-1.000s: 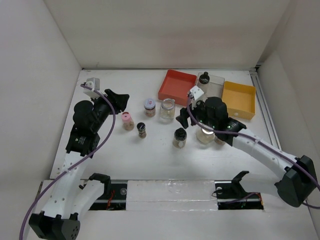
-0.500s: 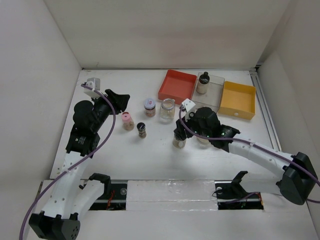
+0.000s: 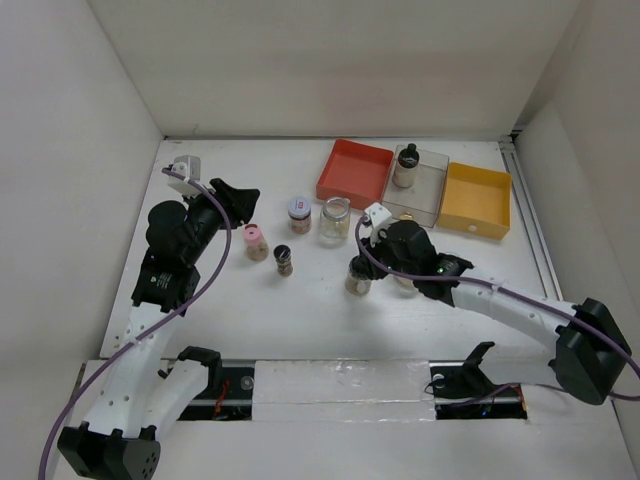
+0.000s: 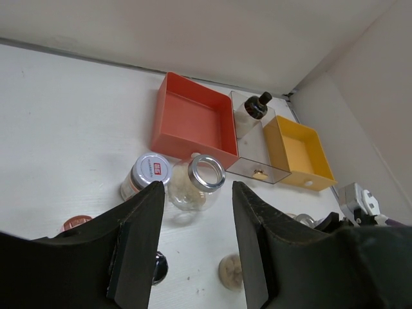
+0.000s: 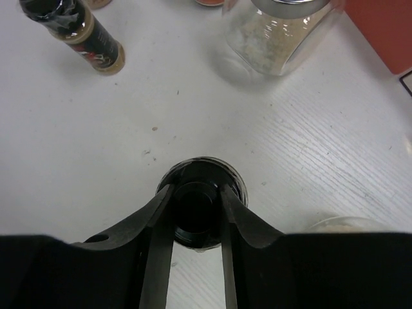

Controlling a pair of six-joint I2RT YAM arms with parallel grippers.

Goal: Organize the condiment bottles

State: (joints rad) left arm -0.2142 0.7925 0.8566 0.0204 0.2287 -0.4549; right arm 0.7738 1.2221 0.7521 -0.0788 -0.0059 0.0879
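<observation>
The white bench carries a red tray, a clear tray and a yellow tray in a row at its far edge, with a dark-topped bottle standing upright in the clear one. The left gripper hangs near the pink-capped bottle, jaws apart. The right gripper has its jaws clamped on the cap of a black-capped bottle mid-bench, near a wide glass jar.
</observation>
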